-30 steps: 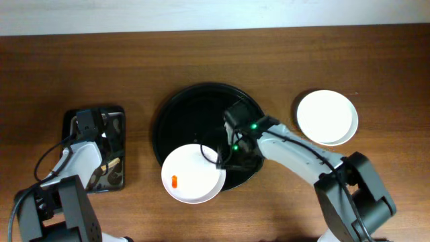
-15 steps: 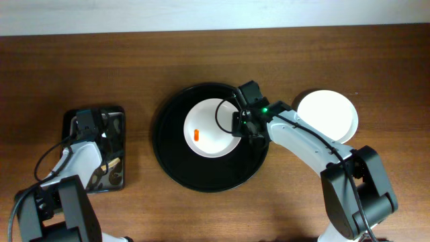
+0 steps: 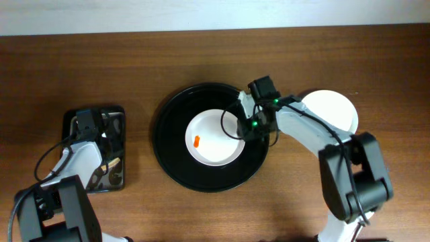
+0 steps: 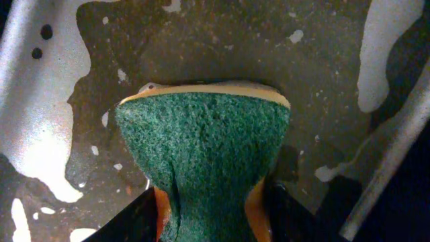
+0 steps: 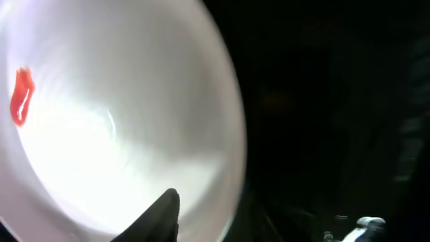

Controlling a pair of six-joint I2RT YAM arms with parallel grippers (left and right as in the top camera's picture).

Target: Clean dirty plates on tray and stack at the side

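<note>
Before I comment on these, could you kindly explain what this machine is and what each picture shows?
These are two robot arms at a brown wooden table, each ending in a two-finger gripper. One picture looks down from above; the other two come from wrist cameras. In the middle lies a large round glossy black tray carrying a white round plate with an orange smear. Another white plate sits at the right. The left gripper pinches a green scouring sponge over a small rectangular black tray. The right gripper is at the smeared plate's rim; whether it grips I cannot tell.

White plate [image 3: 215,138], orange smear [image 3: 196,141], black tray [image 3: 171,158]
</note>
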